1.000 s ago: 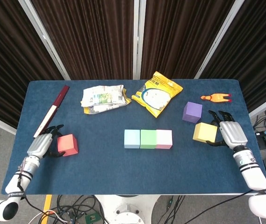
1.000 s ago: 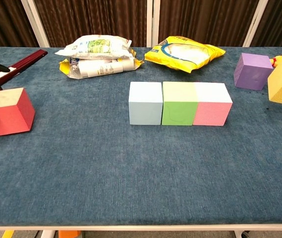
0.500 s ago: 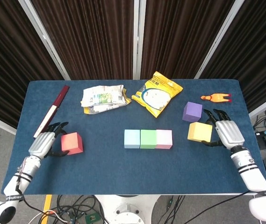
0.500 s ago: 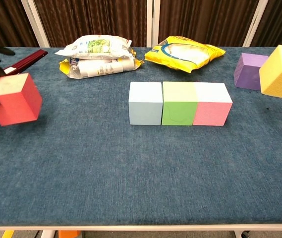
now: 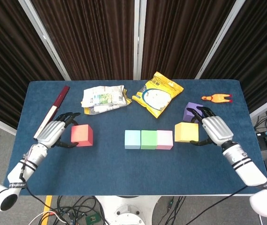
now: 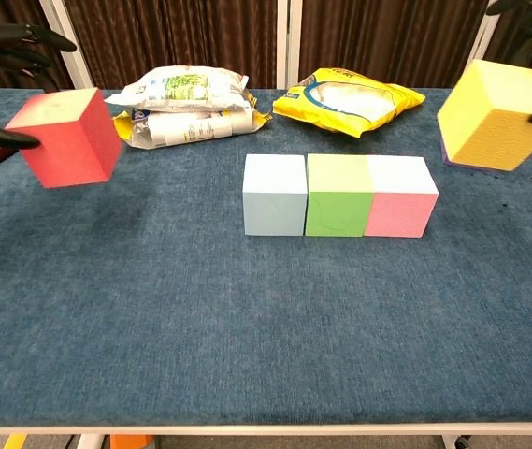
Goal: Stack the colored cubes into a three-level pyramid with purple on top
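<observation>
Left hand: the left hand (image 5: pixel 56 132) holds the red cube (image 5: pixel 82 135) off the desk (image 5: pixel 110 164), fingers wrapped on its outer side, well left of the row.
Right hand: the right hand (image 5: pixel 212 130) holds the yellow cube (image 5: pixel 186 132) in the air, just beside the row's right end.
Row: blue cube (image 5: pixel 133 139), green cube (image 5: pixel 148 139) and pink cube (image 5: pixel 164 139) sit touching in a line at mid-desk, blue on the left, pink on the right.
Purple cube: the purple cube (image 5: pixel 189 110) rests on the desk behind the yellow one, mostly hidden by it in the chest view.
Back of desk: a crumpled white packet (image 5: pixel 103 98) lies beside a yellow bag (image 5: pixel 157 93); the two touch at their edges.
Left edge: a dark red stick (image 5: pixel 52 111) lies slanted near the left hand.
Right corner: a small orange toy (image 5: pixel 216 98) lies close to the purple cube.
</observation>
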`<state>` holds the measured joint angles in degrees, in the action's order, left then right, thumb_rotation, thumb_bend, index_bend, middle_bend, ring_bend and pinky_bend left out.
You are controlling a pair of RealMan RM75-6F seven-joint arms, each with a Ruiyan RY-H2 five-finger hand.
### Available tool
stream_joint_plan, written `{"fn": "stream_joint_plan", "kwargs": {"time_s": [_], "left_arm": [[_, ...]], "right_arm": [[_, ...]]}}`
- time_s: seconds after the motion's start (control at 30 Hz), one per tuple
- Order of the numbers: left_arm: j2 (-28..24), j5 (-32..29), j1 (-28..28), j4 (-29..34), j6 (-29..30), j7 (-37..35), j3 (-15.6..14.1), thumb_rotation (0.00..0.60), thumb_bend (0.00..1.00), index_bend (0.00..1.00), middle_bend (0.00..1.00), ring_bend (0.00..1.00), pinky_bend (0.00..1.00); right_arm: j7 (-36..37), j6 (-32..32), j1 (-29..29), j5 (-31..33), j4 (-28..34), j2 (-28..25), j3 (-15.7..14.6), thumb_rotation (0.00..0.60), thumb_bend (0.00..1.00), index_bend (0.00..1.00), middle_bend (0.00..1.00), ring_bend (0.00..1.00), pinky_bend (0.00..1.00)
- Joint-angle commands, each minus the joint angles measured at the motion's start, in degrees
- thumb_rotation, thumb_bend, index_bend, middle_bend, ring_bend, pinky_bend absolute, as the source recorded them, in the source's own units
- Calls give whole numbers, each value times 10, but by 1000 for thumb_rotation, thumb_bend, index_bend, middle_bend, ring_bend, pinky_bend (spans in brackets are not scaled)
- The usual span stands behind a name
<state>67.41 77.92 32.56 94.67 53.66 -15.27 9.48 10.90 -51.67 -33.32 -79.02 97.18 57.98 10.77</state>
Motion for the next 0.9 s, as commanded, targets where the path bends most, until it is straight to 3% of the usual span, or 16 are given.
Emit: {"fn": "stream_joint_plan", "kwargs": {"time_s": [0.03, 0.43, 0.9], "left_arm": [[9, -48, 29, 13, -32, 32, 20, 600, 222, 58, 481, 63, 90], [53, -149, 89, 31, -39, 142, 52, 600, 221, 33, 506, 92, 90], [78, -256, 163, 43, -82, 201, 73, 600, 222, 24, 555, 122, 90]], "right_arm": [[-11, 13, -15, 12, -5, 12, 7, 600, 84, 0, 427, 3, 0], [-50, 22, -48, 45, 4, 45, 19, 600, 84, 0, 432, 9, 0], [-83, 23, -57, 78, 3, 67, 11, 600, 85, 0, 437, 20, 0]]}}
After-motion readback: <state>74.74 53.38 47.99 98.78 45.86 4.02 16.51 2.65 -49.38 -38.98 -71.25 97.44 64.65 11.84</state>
